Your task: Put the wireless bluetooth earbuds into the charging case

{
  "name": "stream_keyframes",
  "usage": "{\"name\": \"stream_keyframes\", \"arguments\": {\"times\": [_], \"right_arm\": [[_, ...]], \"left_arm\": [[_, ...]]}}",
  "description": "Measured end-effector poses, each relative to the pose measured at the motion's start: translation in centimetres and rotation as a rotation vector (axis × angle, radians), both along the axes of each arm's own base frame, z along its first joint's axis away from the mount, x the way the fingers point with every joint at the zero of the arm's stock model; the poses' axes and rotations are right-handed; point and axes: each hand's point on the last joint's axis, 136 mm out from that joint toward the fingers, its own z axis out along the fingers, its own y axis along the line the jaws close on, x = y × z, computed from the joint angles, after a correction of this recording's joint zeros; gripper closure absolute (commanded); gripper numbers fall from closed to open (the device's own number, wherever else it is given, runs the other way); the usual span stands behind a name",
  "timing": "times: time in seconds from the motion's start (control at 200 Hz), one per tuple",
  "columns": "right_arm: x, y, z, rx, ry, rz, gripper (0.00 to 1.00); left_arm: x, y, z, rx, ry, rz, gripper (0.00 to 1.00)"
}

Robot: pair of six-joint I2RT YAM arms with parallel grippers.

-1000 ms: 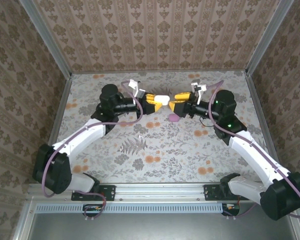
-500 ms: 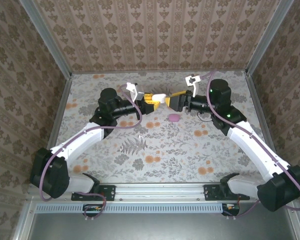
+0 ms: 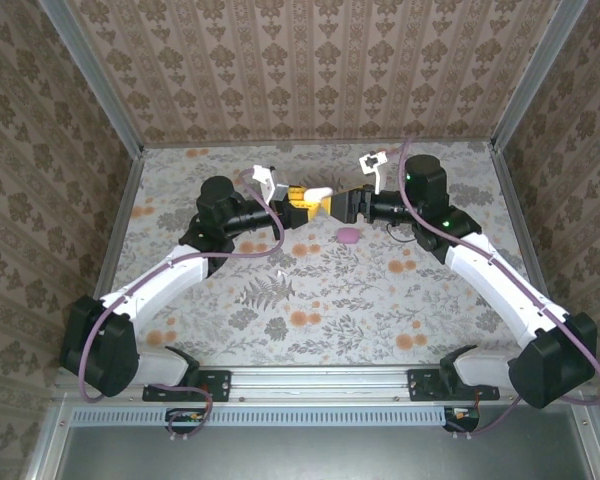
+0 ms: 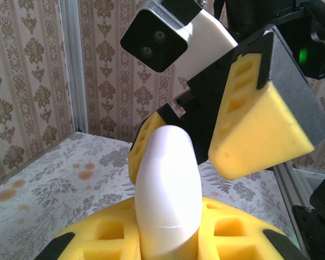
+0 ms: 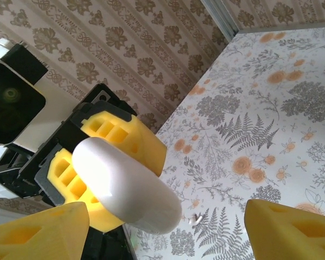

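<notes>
Smooth white rounded plastic charging case [image 4: 168, 189] held out toward R arm
L gripper [image 3: 305, 201] pinches case base; its long axis points into R gripper [image 5: 165, 235], jaws spread, flanking case tip — R arm nearer that tip, we judge. Tiny white piece [image 5: 194, 219], poss. earbud, on floral tabletop [image 5: 271, 108] below case.

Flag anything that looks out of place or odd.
The white case is clamped in the left gripper above the table, seemingly with its lid shut. A small pink object lies loose on the table near the open right gripper.
</notes>
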Motion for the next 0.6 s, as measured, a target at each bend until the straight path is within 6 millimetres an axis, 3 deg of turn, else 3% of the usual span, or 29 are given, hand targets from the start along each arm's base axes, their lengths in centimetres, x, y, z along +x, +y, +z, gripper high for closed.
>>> {"name": "stream_keyframes", "arguments": {"times": [0.595], "right_arm": [[0.7,-0.22,0.18,-0.008,0.009,-0.04,0.24]], "left_arm": [[-0.28,-0.05,-0.48,0.021,-0.001,-0.008,0.9]]}}
